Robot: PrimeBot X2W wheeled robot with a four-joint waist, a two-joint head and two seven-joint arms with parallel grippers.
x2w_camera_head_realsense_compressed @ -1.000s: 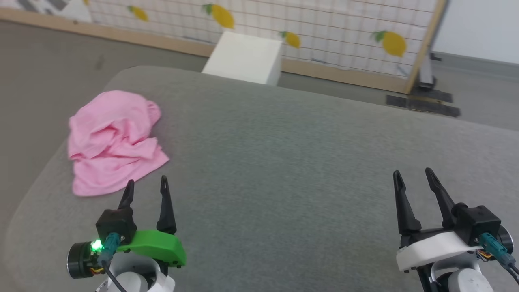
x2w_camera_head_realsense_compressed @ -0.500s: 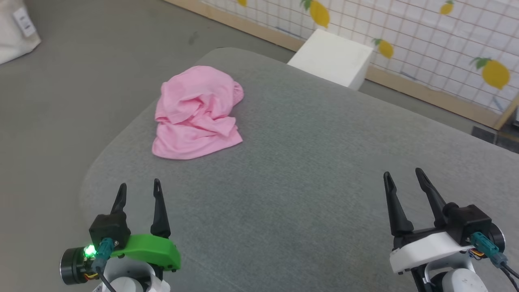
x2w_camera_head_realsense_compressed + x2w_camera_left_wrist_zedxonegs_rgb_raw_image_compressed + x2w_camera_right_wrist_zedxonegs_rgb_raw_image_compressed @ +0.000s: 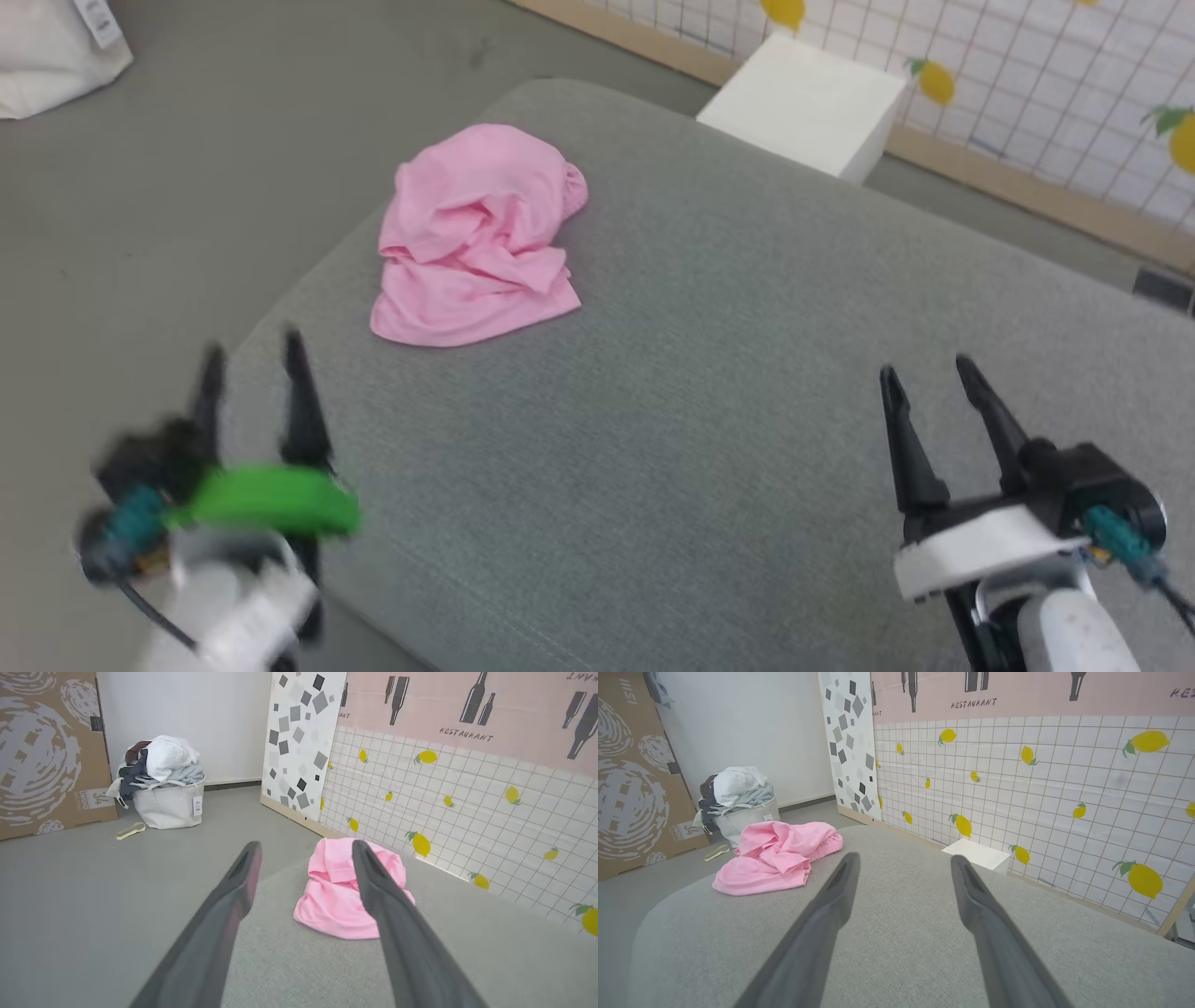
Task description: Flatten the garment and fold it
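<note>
Though crumpled, garment (image 3: pixel 478 238) seemingly runs near-to-far | left hand (image 3: pixel 254 342), right hand (image 3: pixel 924 365) fingers apart

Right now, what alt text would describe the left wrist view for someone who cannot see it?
A crumpled pink garment lies on a grey cushioned surface, just beyond the open left claw. Behind stand a bag of clothes and a lemon-patterned wall.
</note>
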